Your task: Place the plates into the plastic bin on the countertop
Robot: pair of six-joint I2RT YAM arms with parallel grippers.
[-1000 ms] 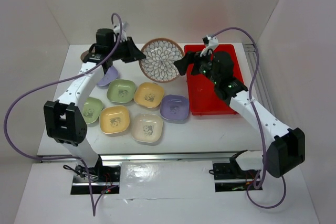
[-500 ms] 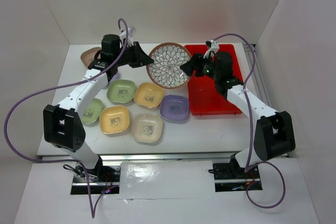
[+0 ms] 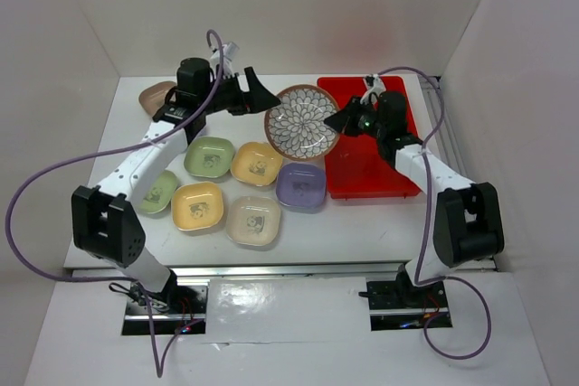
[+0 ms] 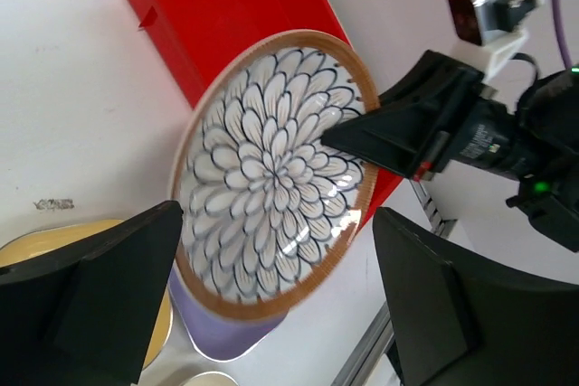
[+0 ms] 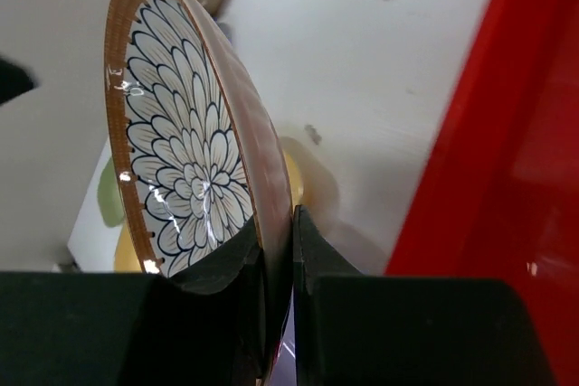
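The round brown lattice plate (image 3: 303,122) hangs tilted in the air between both arms, just left of the red plastic bin (image 3: 371,174). My right gripper (image 3: 336,122) is shut on its right rim; in the right wrist view the fingers (image 5: 291,223) pinch the plate's edge (image 5: 185,160). To the plate's left, my left gripper (image 3: 262,97) is open, its fingers (image 4: 118,287) standing wide on either side of the plate (image 4: 276,183) without touching it. Several pastel plates lie on the countertop (image 3: 362,223), among them green (image 3: 210,156), yellow (image 3: 256,164), lavender (image 3: 301,185) and cream (image 3: 253,221).
A pinkish-brown plate (image 3: 156,95) lies at the back left behind the left arm. The bin (image 4: 226,6) holds nothing that I can see. White walls close the table on three sides, and a metal rail (image 3: 271,270) runs along the near edge.
The left gripper carried the round plate rightward toward the bin, then opened and let go. The right gripper moved in and shut on the plate's right rim.
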